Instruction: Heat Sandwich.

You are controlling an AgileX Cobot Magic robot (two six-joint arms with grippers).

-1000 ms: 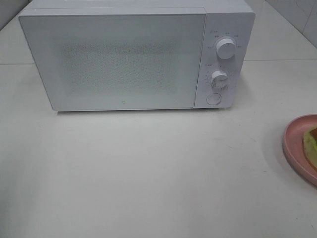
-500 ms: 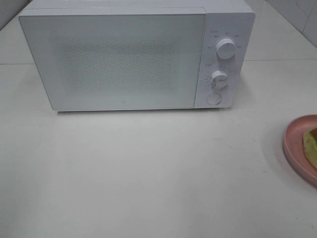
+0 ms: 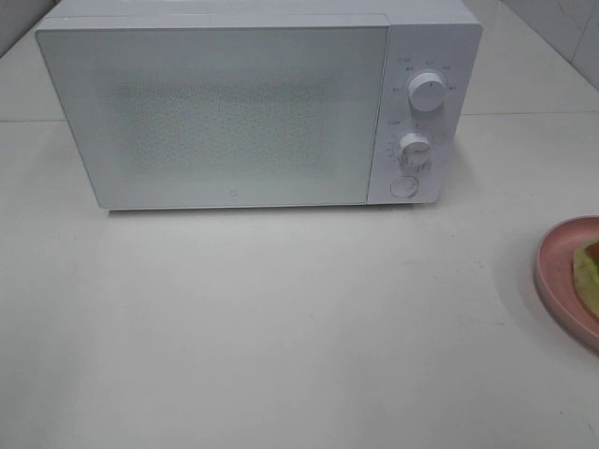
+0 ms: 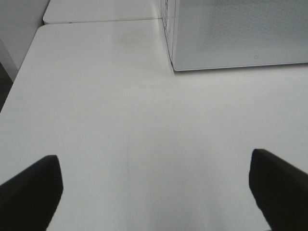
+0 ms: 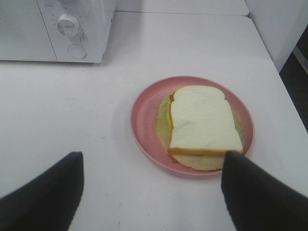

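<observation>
the sandwich [image 5: 204,122] lies flat on the pink plate [image 5: 144,120], off at the microwave's [image 3: 225,112] four o'clock. the right gripper [image 5: 151,192] hangs just short of it, fingers spread wide and empty, sandwich at their twelve o'clock. the left gripper [image 4: 154,190], also spread, is far off.

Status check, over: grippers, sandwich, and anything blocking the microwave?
Left gripper open, empty. Right gripper open, above table short of plate. Sandwich on plate, untouched. Microwave door shut; nothing in front.
</observation>
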